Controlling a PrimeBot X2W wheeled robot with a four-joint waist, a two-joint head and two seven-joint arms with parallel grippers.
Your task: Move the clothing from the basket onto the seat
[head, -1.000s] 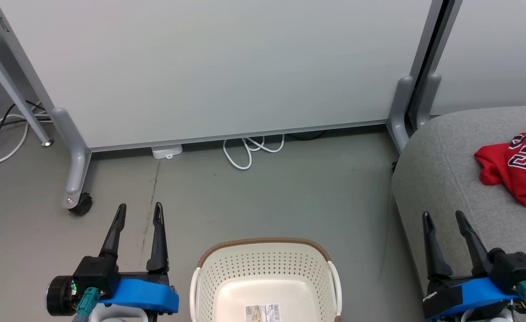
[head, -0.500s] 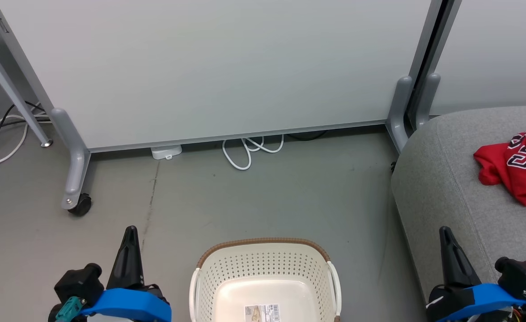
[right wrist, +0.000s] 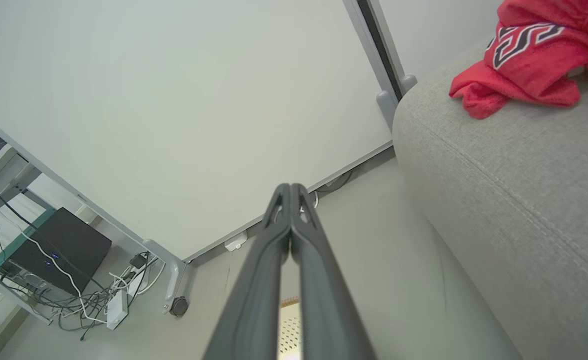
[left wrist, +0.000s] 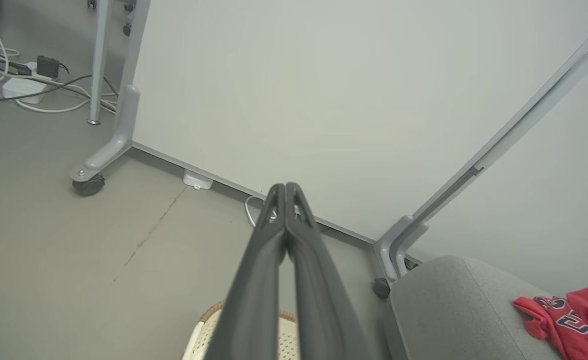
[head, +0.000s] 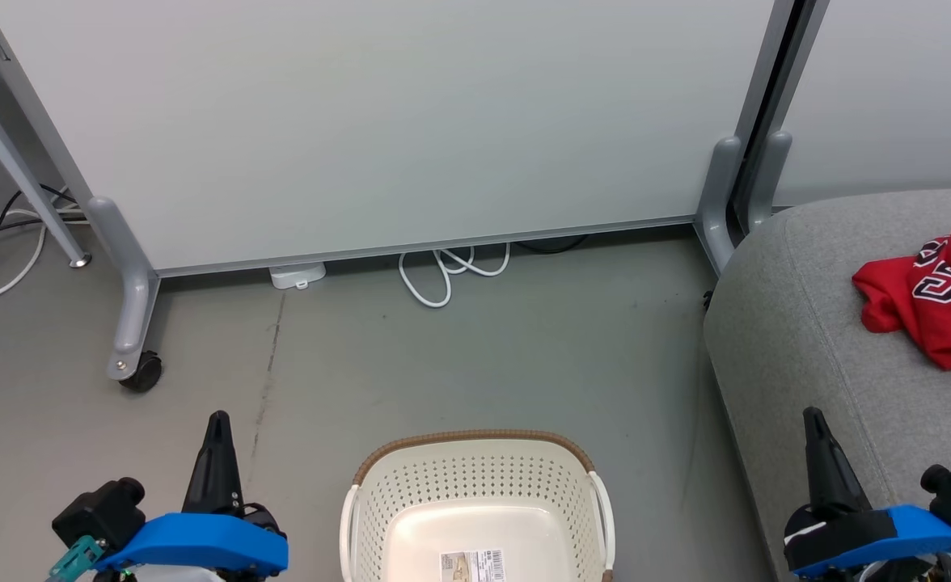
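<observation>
Head view: both arms are parked low, with the basket (head: 475, 438) on the floor between them, off to the right of the left gripper (head: 218, 419) and to the left of the right gripper (head: 813, 414).
Left gripper: fingers pinched together with nothing in them, pretty clear in the left wrist view (left wrist: 285, 186).
Right gripper: same deal, clenched on nothing (right wrist: 290, 186), and it's just beside the seat (head: 807, 323), which is on its right.
Clothing: a red bundle (head: 928, 307) lying on the seat, ahead and to the right of the right gripper and well apart from it. It runs off the picture edge, so I can't tell how many pieces there are.
Basket contents: no fabric in the part I can see, just a bare bottom with a sticker (head: 473, 563). The near end is cut off, so something could be hiding there.
Seat contents: only that red bundle, as far as I can see.
Risk 1: calling it done too early, imo. A leftover piece in the hidden end of the basket would get missed.
Risk 2: the right arm swinging right would likely bump the seat's side, since it's so close.
Risk 3: rolling forward could snag the white cable (head: 451, 276) on the floor, ahead of both grippers.
</observation>
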